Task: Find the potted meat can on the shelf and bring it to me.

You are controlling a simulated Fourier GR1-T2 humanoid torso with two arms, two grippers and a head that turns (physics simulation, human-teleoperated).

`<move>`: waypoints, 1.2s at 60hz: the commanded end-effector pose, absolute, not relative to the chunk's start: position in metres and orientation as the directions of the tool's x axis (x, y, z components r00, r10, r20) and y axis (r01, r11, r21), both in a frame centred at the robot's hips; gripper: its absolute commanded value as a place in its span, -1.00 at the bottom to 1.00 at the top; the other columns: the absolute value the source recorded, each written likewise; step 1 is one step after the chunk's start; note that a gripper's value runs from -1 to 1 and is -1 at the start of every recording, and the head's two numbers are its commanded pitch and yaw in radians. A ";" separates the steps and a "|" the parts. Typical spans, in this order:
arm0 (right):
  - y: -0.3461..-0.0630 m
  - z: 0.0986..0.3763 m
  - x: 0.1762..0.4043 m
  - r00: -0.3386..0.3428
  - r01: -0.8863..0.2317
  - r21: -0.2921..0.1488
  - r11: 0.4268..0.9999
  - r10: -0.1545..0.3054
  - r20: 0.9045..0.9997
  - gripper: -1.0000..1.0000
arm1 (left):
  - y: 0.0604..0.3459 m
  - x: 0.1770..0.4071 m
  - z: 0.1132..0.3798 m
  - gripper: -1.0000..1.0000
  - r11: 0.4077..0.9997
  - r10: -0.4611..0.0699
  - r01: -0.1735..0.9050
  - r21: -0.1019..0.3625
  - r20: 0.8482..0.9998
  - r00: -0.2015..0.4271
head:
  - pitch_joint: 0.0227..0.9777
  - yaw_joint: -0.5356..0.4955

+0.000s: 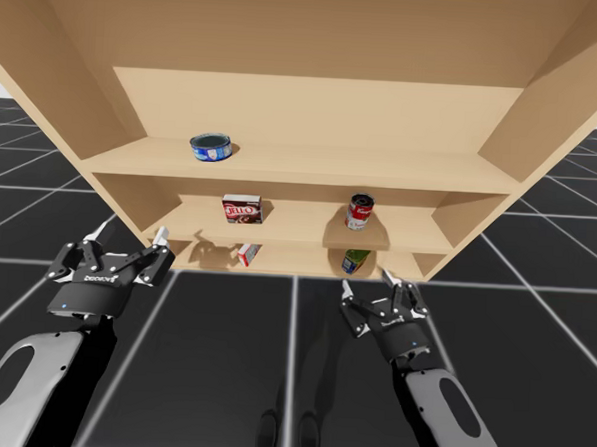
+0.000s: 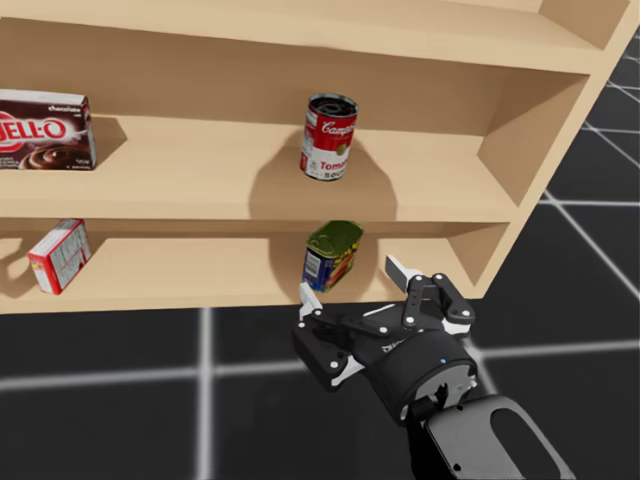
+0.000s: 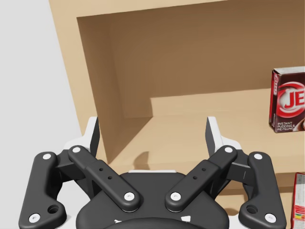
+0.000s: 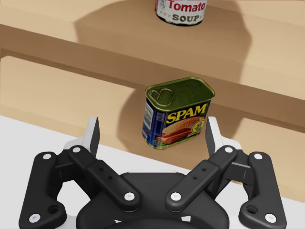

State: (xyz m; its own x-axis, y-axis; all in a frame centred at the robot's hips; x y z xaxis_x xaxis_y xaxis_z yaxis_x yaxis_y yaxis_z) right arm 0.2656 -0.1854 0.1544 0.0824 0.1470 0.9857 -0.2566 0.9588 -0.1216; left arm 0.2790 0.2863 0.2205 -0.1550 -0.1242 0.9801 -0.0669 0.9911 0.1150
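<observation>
Wooden shelf w/ three levels. Our left gripper is hovering by its left end, fingers spread, nothing btwn them. Dark-red box is sitting on the mid level. Blue-green oblong meat can is standing tilted on the bottom level, under the red-white soup can, just ahead of our right gripper, whose fingers are spreading wide.

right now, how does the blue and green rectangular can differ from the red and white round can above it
The blue and green rectangular can is boxy; the red and white round can is a cylinder. The rectangular can sits on the bottom shelf just ahead of my open right gripper, the round can one shelf higher. Both stand on end.
</observation>
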 end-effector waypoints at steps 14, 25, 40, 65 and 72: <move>-0.184 0.135 0.315 0.172 -0.246 -0.132 0.960 0.178 0.969 -1.00 | 0.287 0.279 0.220 -1.00 0.990 -0.128 -0.074 0.118 0.980 -0.153 | 0.49 -0.39; -0.185 0.125 0.334 0.192 -0.227 -0.143 0.963 0.188 0.963 -1.00 | 0.287 0.280 0.220 -1.00 0.990 -0.131 -0.075 0.121 0.980 -0.151 | 0.50 -0.39; -0.188 0.114 0.359 0.227 -0.214 -0.146 0.966 0.195 0.954 -1.00 | 0.288 0.280 0.219 -1.00 0.990 -0.132 -0.078 0.121 0.980 -0.150 | 0.51 -0.38; -0.181 0.101 0.383 0.242 -0.206 -0.169 0.964 0.217 0.946 -1.00 | 0.288 0.280 0.219 -1.00 0.990 -0.131 -0.080 0.120 0.980 -0.151 | 0.51 -0.38; -0.182 0.094 0.386 0.249 -0.201 -0.176 0.964 0.224 0.942 -1.00 | 0.288 0.280 0.219 -1.00 0.990 -0.132 -0.078 0.121 0.980 -0.151 | 0.51 -0.38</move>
